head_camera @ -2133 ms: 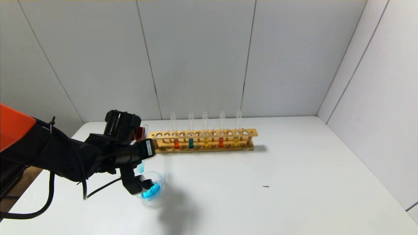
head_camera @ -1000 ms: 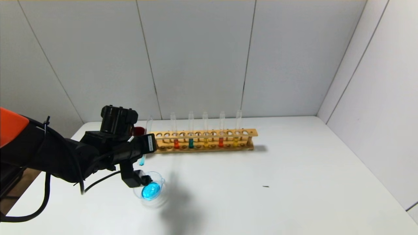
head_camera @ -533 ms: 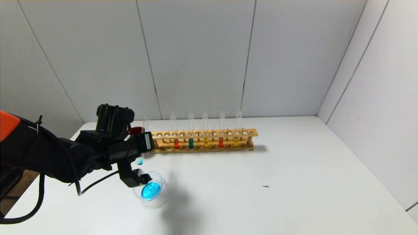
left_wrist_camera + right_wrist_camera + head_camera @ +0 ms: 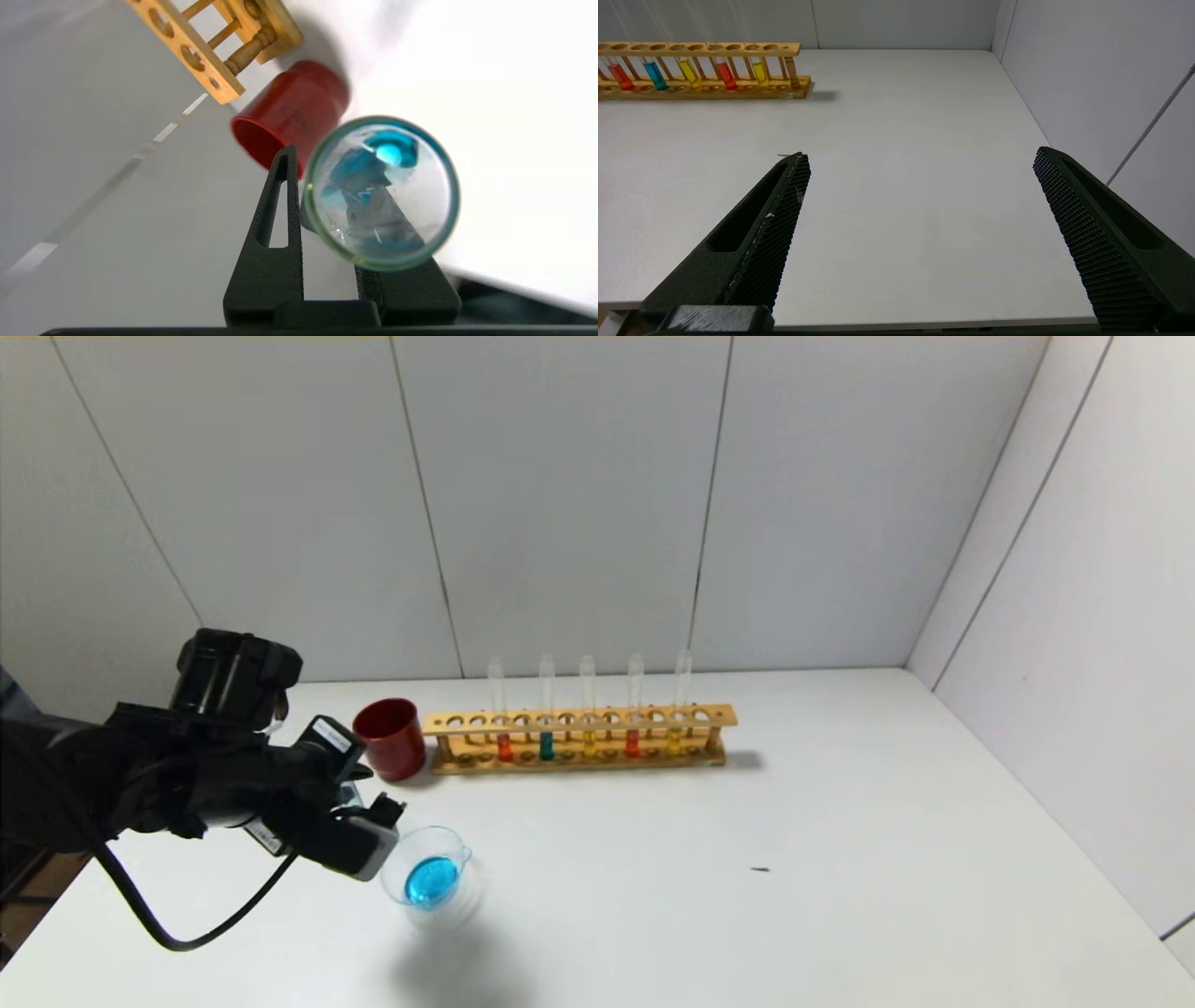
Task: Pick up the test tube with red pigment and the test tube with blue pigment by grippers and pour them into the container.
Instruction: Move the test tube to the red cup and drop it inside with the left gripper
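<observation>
My left gripper (image 4: 366,807) is shut on the test tube with blue pigment (image 4: 383,191). The tube points its open mouth at the left wrist camera, with only blue traces inside. In the head view the gripper hangs just left of the container (image 4: 429,875), a clear glass dish holding bright blue liquid. Two tubes with red pigment (image 4: 504,747) (image 4: 632,742) and a teal one (image 4: 546,745) stand in the wooden rack (image 4: 579,719). My right gripper (image 4: 920,158) is open and empty over the table's front right part, out of the head view.
A dark red cup (image 4: 390,737) stands at the rack's left end, close behind my left gripper; it also shows in the left wrist view (image 4: 289,116). Yellow tubes (image 4: 588,744) stand in the rack. A small dark speck (image 4: 760,869) lies mid-table. Grey walls enclose the back and right.
My left arm has drawn back to the left and turned the held tube away from the dish. The red cup is now uncovered. The dish keeps its blue liquid.
</observation>
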